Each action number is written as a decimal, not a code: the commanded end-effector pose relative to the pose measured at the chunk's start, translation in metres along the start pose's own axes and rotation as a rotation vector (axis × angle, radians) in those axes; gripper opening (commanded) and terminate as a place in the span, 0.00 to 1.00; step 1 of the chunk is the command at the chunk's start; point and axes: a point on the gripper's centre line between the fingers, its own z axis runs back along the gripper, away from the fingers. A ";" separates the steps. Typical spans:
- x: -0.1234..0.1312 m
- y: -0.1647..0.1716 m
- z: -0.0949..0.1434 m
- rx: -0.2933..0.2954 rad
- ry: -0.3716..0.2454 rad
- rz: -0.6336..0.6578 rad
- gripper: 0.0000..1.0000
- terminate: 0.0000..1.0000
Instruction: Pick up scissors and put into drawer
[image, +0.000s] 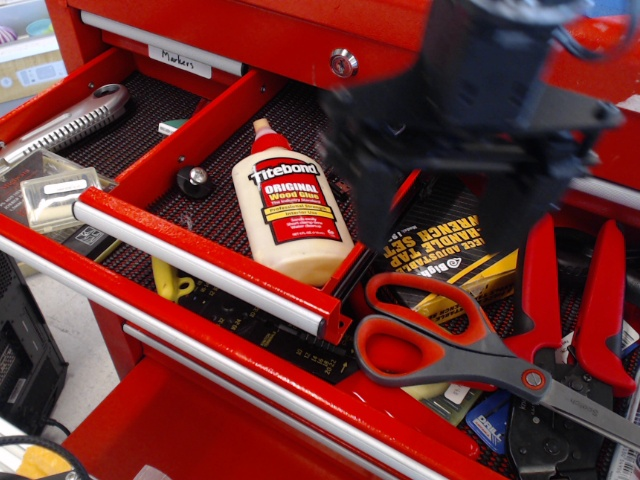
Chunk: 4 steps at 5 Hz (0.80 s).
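The scissors (450, 345) lie in the wide lower drawer at the right, red-orange loops toward the left, grey blades pointing right and down. The narrow red drawer (215, 215) with black mesh liner stands open at the centre, its short silver pull bar (200, 265) at the front. My gripper (445, 215) is blurred by motion, open and empty, hovering above and just behind the scissors' loops, over the wrench-set box.
A Titebond glue bottle (290, 215) and a small black knob (193, 181) lie in the narrow drawer. Red-armed pliers (575, 300) sit beside the scissors. A black-and-yellow wrench-set box (450, 255) lies under the loops. A utility knife (65, 125) lies in the left drawer.
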 end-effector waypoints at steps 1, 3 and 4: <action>0.004 -0.037 -0.016 -0.097 -0.023 0.410 1.00 0.00; -0.006 -0.057 -0.044 -0.136 0.012 0.526 1.00 0.00; -0.009 -0.059 -0.058 -0.176 0.037 0.566 1.00 0.00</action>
